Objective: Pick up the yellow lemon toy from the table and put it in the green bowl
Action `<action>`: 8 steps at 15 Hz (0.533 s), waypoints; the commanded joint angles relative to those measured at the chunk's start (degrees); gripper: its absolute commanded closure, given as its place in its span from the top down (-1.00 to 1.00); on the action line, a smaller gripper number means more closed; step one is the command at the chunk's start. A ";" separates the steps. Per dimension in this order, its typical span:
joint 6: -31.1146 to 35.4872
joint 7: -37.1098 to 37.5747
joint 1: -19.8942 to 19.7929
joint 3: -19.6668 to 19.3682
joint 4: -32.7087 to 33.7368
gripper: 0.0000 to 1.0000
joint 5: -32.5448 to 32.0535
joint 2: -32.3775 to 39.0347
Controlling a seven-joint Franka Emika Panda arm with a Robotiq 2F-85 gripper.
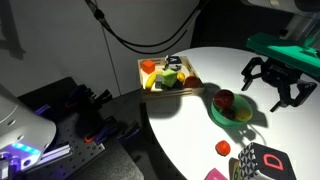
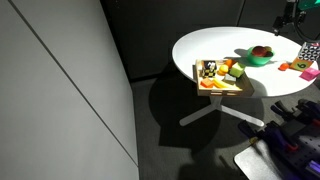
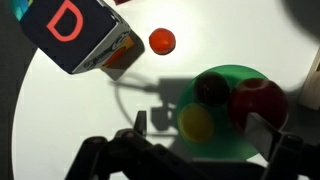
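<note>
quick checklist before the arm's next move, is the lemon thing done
1. Yellow lemon toy inside green bowl: ok, it lies beside red pieces.
2. Tool open, nothing in it: ok.
3. Tool apart from the bowl: ok in an exterior view.
4. Small red toy on the table, apart from the bowl: ok.
5. Clearance between tool and lettered cube: ok.

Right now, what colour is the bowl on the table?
Bright green. The green bowl shows best in the wrist view.
</note>
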 commanded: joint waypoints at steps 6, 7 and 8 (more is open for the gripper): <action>-1.61 1.07 3.34 -2.20 -16.12 1.00 -7.96 -14.91; -1.59 1.08 3.57 -2.15 -17.79 1.00 -8.03 -16.53; -1.33 1.18 3.88 -2.17 -19.41 1.00 -8.13 -18.10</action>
